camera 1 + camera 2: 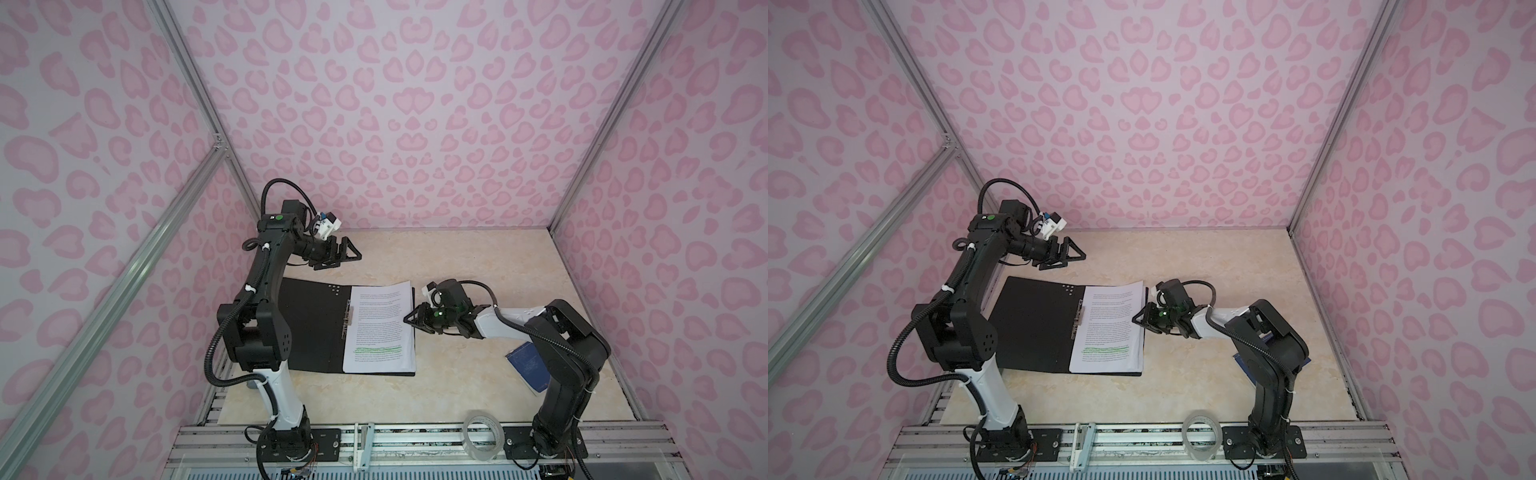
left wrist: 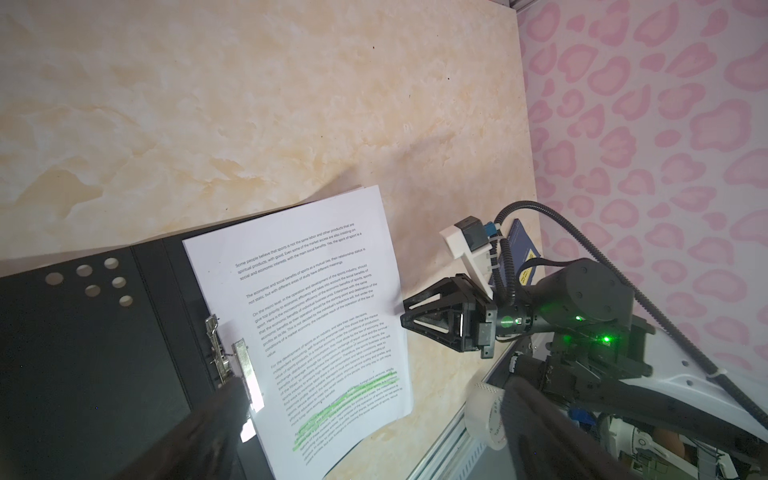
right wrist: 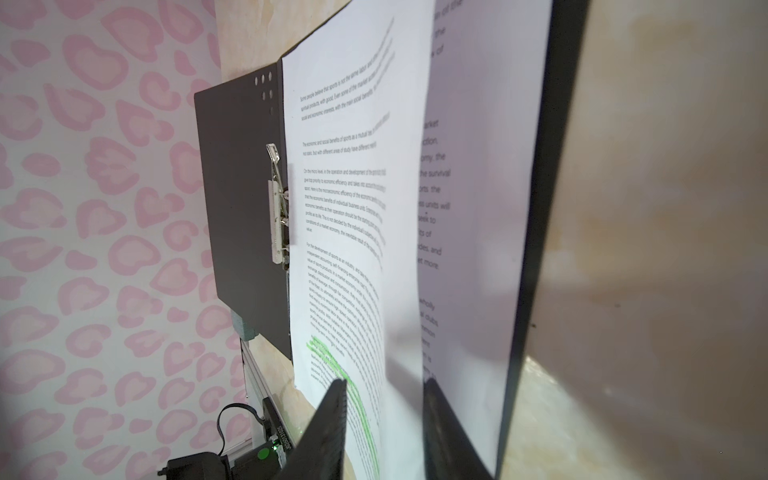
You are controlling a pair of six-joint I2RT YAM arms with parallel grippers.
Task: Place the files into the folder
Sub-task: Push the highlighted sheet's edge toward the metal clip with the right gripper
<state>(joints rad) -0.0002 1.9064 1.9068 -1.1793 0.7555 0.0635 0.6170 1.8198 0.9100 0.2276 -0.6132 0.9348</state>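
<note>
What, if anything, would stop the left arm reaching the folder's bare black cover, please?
Probably nothing, so yes: the left fingers hang open just beyond the folder, and the files lie on its other half.

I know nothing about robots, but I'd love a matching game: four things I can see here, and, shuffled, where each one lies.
Things:
1. files
2. folder
3. dark blue booklet
4. tape roll

Places:
A. on the metal rail at the front
B. by the table's right edge
C. lying open mid-table, black inside up
D. stacked on the folder's right half

Pairs: 1-D, 2-C, 3-B, 4-A
</note>
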